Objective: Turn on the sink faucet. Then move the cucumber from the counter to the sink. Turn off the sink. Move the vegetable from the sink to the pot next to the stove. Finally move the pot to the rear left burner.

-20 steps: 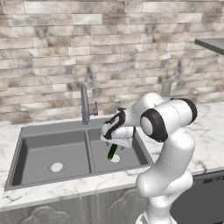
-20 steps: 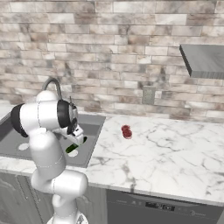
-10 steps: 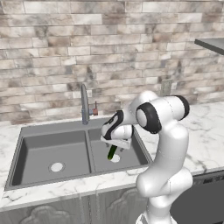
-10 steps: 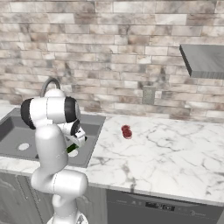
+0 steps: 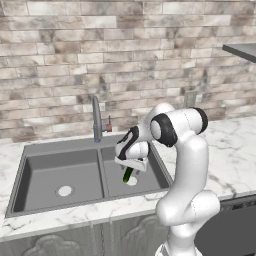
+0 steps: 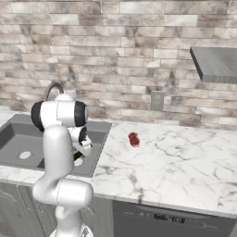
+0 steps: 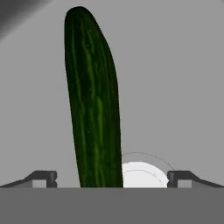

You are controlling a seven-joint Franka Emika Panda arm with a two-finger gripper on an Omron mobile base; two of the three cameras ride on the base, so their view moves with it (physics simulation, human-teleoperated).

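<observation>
Up close, cucumber point(image 7: 94, 105) crosses drain point(image 7: 142, 175).

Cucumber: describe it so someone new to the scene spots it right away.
Find the dark grey double-basin sink set in the white marble counter below the brick wall. In its right basin, under the open gripper, lies the cucumber beside the round pale drain. It is the one dark green elongated thing there.

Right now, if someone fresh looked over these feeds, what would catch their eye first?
The white arm bent down into the right basin of the sink, its open gripper straddling the dark green cucumber, which lies by the pale drain. Next, the tall faucet behind the basins, and a small red thing on the marble counter.
</observation>
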